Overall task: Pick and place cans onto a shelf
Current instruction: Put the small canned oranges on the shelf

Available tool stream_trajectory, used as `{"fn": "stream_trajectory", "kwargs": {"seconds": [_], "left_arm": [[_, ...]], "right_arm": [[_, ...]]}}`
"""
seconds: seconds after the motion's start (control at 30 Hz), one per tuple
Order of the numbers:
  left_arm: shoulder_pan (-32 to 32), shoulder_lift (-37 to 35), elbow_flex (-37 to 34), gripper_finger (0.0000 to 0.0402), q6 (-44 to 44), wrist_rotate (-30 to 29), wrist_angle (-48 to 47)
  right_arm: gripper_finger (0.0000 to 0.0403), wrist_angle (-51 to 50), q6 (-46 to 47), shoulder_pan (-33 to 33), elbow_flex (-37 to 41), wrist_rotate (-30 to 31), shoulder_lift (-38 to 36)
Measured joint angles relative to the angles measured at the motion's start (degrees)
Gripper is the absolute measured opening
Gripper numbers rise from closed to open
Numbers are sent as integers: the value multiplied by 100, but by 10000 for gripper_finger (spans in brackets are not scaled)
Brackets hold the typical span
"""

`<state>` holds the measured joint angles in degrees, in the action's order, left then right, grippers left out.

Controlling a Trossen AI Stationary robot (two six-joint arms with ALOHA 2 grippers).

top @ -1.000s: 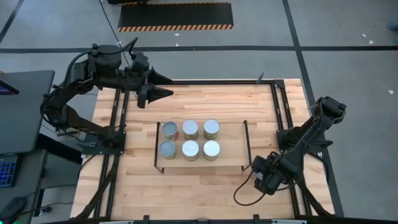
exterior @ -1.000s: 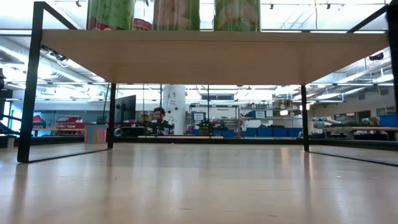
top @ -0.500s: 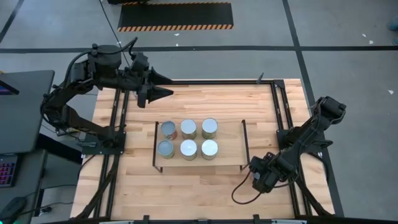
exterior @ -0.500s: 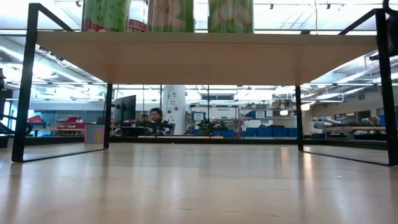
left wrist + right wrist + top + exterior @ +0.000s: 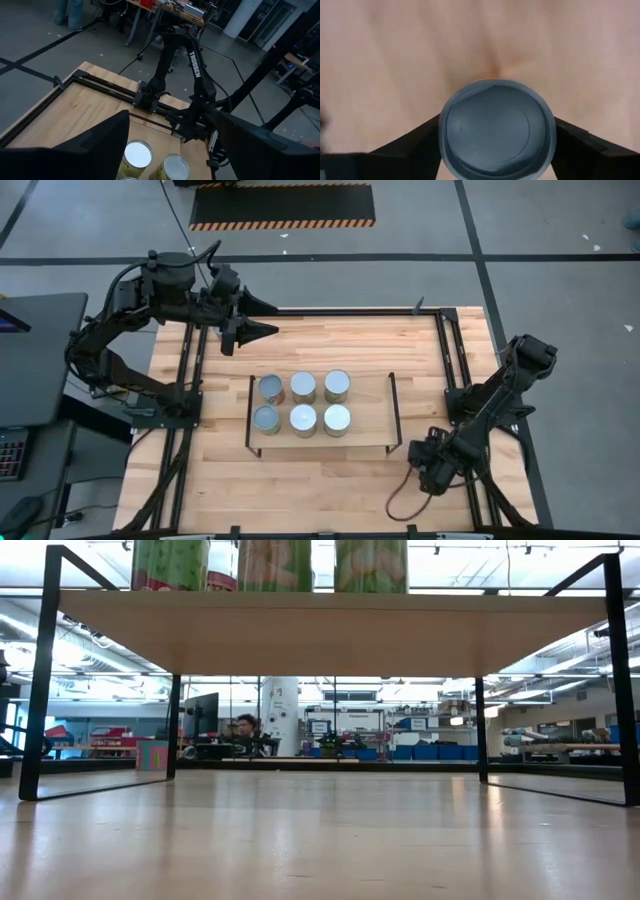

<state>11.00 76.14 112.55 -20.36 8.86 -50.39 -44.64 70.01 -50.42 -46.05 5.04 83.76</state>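
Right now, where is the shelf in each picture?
High view: the shelf sits mid-table, six cans on it.
Low view: its board spans the top, black legs at both sides.
Left wrist view: not clearly seen; only two can tops show.
Right wrist view: not in it.
Shared landmark: the cans on the shelf.

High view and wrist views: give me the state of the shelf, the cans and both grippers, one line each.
shelf: standing level, carrying six cans.
six cans: upright, two rows of three.
seventh can: upright, off the shelf, between the right gripper's fingers.
right gripper: shut on the seventh can.
left gripper: open, empty, away from the shelf.
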Motion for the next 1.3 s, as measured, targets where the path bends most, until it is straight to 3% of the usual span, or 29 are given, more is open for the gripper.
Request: {"fn": "stream_trajectory", "kwargs": {"seconds": [0.17,0.33,0.47,0.57,0.73,0.83,1.07,1.3], "left_arm": [[0,0,0,302,6,-2,0],[0,0,0,302,67,-2,15],[0,0,0,302,187,-3,48],[0,0,0,302,349,-64,76],[2,0,0,302,365,-113,87],[0,0,0,302,302,-113,92],[0,0,-2,302,8,-153,94],[2,0,-2,302,0,-466,94]], "right_arm": [[296,-629,-374,-154,-639,-440,-414],[300,-1345,-1132,-5,-1800,-473,-927],[295,-1647,-2997,124,-2813,-360,-1142],[295,-1797,-4303,260,-3431,137,-1166],[295,-1872,-6138,862,-3786,429,-1155],[295,-1901,-5973,1514,-3835,513,-1151],[295,-2391,-3623,3117,-4373,518,-721],[295,-3643,-2052,3735,-5570,275,337]]}}
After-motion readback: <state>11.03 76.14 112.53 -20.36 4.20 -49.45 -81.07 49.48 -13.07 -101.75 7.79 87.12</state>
